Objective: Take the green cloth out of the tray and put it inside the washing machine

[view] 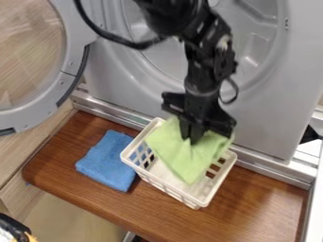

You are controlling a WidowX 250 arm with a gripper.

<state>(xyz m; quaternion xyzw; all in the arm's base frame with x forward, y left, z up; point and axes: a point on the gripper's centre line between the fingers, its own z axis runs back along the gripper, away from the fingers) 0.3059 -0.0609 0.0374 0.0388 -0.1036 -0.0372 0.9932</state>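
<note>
While the gripper (pixel 193 140) is hanging over the tray (pixel 195 203), its fingertips are pinching the green cloth (pixel 176 149) near the cloth's upper edge. The cloth (soft, matte textile) is sitting partly inside the tray, w/ soft folds fanning from the grip pt. and a pointed btm corner lying inside. Its upper part is overlapping the rim on the washer side. The tray (off-white plastic, approx. rect., rounded corners, slotted walls) is resting at a slant on the brown board (pixel 264 203), a glossy wood-grain surf. w/ a rounded corner. Just beside the tray, the folded blue cloth (pixel 106 160) is lying, its nap looking fuzzy. Behind, the grey washing machine (pixel 268 116) is presenting its round opening, w/ the ring-shaped door (pixel 71 59) standing open at view left.
</note>
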